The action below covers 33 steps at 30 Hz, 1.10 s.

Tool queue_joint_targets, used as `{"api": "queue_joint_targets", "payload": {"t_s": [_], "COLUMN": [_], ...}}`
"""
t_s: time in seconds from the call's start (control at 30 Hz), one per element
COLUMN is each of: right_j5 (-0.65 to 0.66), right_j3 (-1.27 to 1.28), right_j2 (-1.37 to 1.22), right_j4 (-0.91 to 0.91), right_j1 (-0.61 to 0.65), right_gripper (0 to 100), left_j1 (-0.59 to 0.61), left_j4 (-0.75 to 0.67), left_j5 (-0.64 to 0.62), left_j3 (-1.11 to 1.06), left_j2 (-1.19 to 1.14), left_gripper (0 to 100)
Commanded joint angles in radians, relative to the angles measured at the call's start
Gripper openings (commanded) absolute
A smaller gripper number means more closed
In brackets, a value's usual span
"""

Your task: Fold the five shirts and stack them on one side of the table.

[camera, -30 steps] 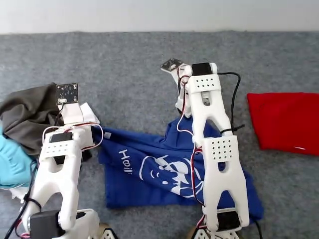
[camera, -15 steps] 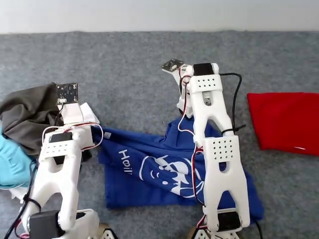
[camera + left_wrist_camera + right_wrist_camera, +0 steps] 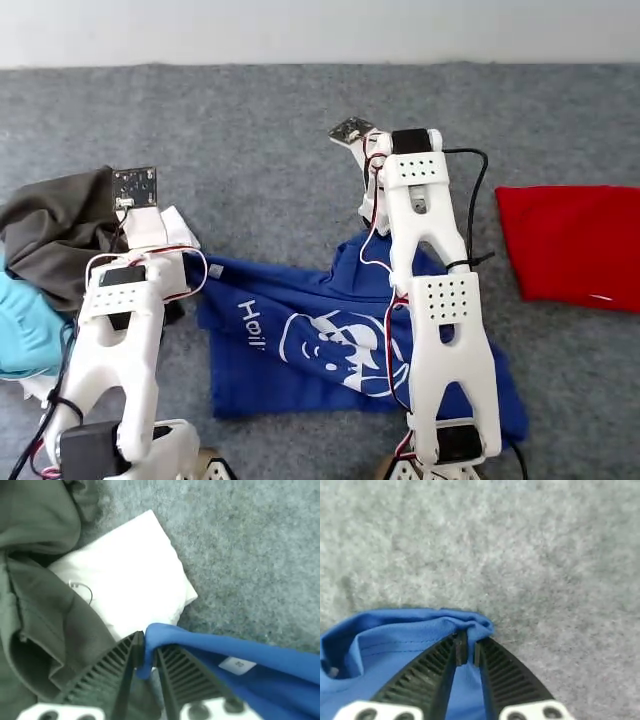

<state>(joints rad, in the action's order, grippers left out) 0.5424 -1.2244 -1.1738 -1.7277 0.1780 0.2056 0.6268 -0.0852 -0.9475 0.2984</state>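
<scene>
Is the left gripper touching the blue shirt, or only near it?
Touching. The left wrist view shows the left gripper shut on an edge of the blue shirt, pinching it.

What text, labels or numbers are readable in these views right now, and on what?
White lettering on the blue shirt: tilted, runs into a fold, not readable as a word.
White tag on the blue shirt's edge: print too blurred to read.
White mark on the red shirt: too small to read.
No other text shows.
</scene>
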Motion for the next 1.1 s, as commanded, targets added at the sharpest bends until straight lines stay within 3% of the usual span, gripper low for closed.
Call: {"api": "queue_joint_targets", "payload": {"t_s": [0.0,0.13,0.23,0.3,0.47,0.67,0.77,0.87,1.07], "right_j5": [-0.094,-0.146,-0.213,-0.264,-0.413,-0.539,-0.559,-0.557,-0.572], "right_j3": [-0.15,-0.265,-0.259,-0.259,-0.259,-0.261,-0.259,-0.259,-0.118], "right_j2": [0.056,0.156,0.315,0.452,0.811,1.164,1.285,1.366,1.469], "right_j4": [-0.061,-0.073,-0.073,-0.073,-0.07,0.024,0.137,0.232,0.239], "right_j1": [-0.002,-0.012,-0.01,-0.035,-0.102,-0.16,-0.182,-0.186,-0.197], "right_gripper": [0.8,0.8,0.8,0.8,0.8,0.8,0.8,0.8,0.8], "left_j1": [-0.002,-0.04,-0.043,-0.043,-0.043,-0.043,-0.043,-0.043,-0.08], "left_j4": [-0.021,0.11,0.434,0.578,0.799,1.025,1.123,1.129,1.129], "left_j5": [-0.002,0.003,0.051,0.081,0.164,0.178,0.178,0.178,0.178], "left_j3": [0.05,0.197,0.499,0.69,1.092,1.468,1.615,1.701,1.718], "left_j2": [0.003,0.011,0.005,0.002,0.003,0.002,0.002,0.025,0.164], "left_gripper": [1,1,1,1,1,1,1,1,2]}}
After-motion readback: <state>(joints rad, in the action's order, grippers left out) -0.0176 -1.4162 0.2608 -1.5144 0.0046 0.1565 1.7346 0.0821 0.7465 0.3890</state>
